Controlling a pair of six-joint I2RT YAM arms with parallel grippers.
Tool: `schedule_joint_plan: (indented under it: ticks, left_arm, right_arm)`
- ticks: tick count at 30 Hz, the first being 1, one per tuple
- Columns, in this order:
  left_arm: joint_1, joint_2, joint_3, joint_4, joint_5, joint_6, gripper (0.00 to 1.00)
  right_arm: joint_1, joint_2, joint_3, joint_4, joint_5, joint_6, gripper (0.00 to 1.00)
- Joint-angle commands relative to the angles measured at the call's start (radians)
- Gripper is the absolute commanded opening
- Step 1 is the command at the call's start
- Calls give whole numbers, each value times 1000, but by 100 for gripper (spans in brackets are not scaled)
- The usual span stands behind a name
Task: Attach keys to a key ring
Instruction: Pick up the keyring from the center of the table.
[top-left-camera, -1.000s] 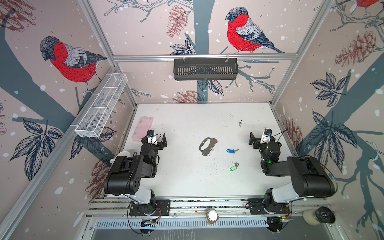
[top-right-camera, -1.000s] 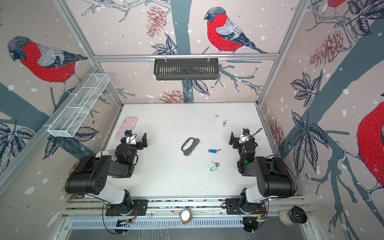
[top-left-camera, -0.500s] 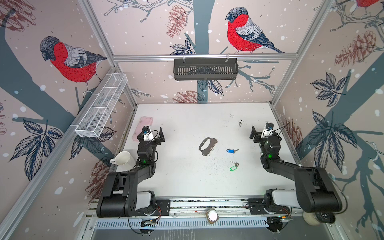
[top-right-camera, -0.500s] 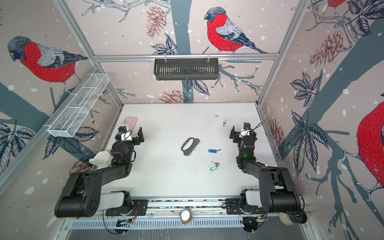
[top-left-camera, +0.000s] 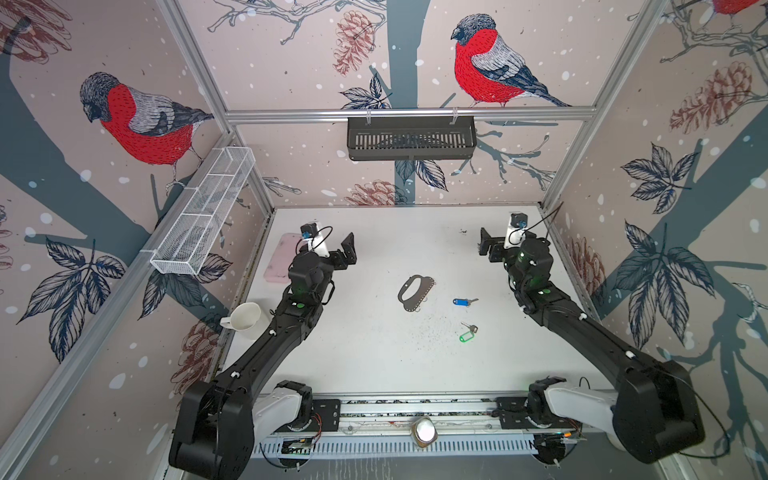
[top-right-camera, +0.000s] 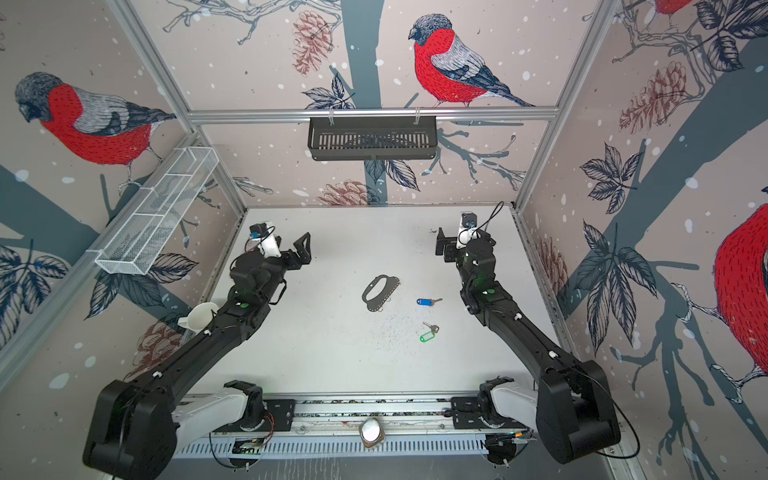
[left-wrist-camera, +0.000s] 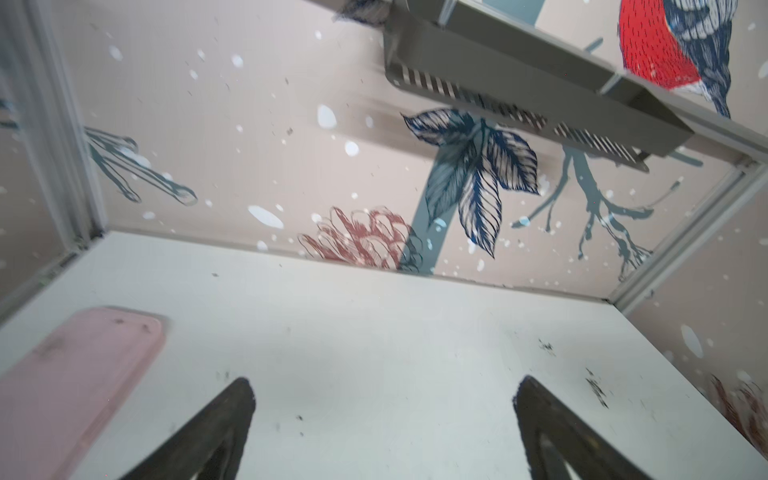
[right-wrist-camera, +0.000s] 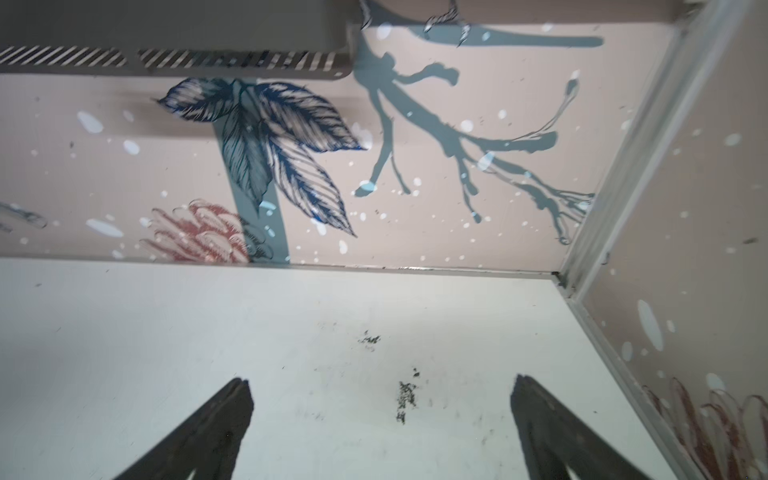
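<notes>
Ring (top-left-camera: 422, 293) is lying flat and untouched near the centre of the table (top-left-camera: 353, 353), so the task is sitting at its opening step: the reach for a first pick. Going across, the left gripper (top-left-camera: 348, 251) is hovering at about 10 o'clock on the table, near the pink case (top-left-camera: 282, 259), with its jaws standing wide apart and holding nothing. Off the ring at 3 o'clock the blue key (top-left-camera: 460, 302) is lying loose, and at about 5 o'clock, a little further out, the green key (top-left-camera: 465, 334). At 2 o'clock the right gripper (top-left-camera: 487, 246) is hovering, its jaws likewise gaping and empty. Next, by my reading, the right arm is needing to swing back toward 6 o'clock and drop over a key, nipping thin metal off the flat top, while the left is coming in to steady the ring.
</notes>
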Motion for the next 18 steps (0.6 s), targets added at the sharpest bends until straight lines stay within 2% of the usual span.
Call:
schedule_joint_plan:
  ticks: [1, 4, 7, 14, 18]
  left_arm:
    - [-76, 25, 28, -154, -43, -94, 97]
    - [-129, 73, 46, -196, -40, -160, 95]
    - [-170, 132, 42, -185, 19, -199, 93]
    - [-251, 289, 92, -219, 108, -227, 86]
    - [-274, 333, 99, -217, 118, -237, 84]
  right_arm:
    - [11, 54, 51, -141, -122, 20, 92]
    - [19, 121, 90, -197, -146, 29, 87]
    - [28, 159, 98, -218, -167, 43, 82]
    - [90, 251, 93, -246, -201, 110, 71]
    - [164, 318, 104, -270, -171, 132, 64]
